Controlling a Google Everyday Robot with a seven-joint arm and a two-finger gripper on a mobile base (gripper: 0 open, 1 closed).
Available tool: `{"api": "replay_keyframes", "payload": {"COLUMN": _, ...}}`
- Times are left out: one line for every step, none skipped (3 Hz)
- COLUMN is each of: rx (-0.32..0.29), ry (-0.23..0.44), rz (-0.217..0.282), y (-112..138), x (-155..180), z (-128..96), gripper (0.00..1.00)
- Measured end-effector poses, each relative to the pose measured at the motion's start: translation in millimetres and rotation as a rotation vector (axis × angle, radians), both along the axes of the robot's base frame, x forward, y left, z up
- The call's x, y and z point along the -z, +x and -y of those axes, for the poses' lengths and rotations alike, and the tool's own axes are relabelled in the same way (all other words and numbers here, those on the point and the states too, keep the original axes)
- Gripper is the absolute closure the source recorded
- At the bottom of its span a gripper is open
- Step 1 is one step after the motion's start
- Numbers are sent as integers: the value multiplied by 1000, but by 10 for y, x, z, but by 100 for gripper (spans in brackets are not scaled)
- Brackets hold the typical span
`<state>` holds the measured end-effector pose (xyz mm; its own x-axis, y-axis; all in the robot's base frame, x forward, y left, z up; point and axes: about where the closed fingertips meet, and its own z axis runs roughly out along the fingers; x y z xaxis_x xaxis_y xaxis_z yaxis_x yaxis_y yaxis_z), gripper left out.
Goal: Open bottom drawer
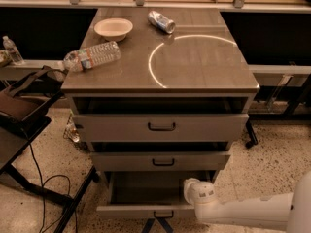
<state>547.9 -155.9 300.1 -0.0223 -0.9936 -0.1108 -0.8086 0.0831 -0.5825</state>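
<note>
The bottom drawer of the grey metal cabinet is pulled well out, showing its plain grey inside. Its low front panel carries a small black loop handle near the lower edge of the camera view. The middle drawer and the top drawer each stand out a little. My white arm comes in from the lower right. My gripper is at its rounded end, by the right side of the open bottom drawer.
On the cabinet top lie a white bowl, a tipped can and a plastic water bottle on its side. A dark bag on a stand and floor cables are to the left.
</note>
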Motion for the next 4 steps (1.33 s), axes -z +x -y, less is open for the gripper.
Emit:
{"api": "replay_keyframes", "payload": {"rx": 23, "ry": -31, "rz": -27, "y": 154, "x": 214, "z": 5, "gripper": 100}}
{"api": "replay_keyframes", "payload": {"rx": 62, "ry": -69, "rz": -78, "y": 493, "x": 677, "z": 115, "gripper": 100}}
{"api": "replay_keyframes", "payload": {"rx": 84, "ry": -84, "rz": -105, "y": 647, "x": 881, "z": 218, "gripper": 100}}
{"api": "replay_keyframes", "payload": {"rx": 106, "ry": -78, "rz": -194, "y": 556, "x": 1245, "z": 414, "gripper": 100}}
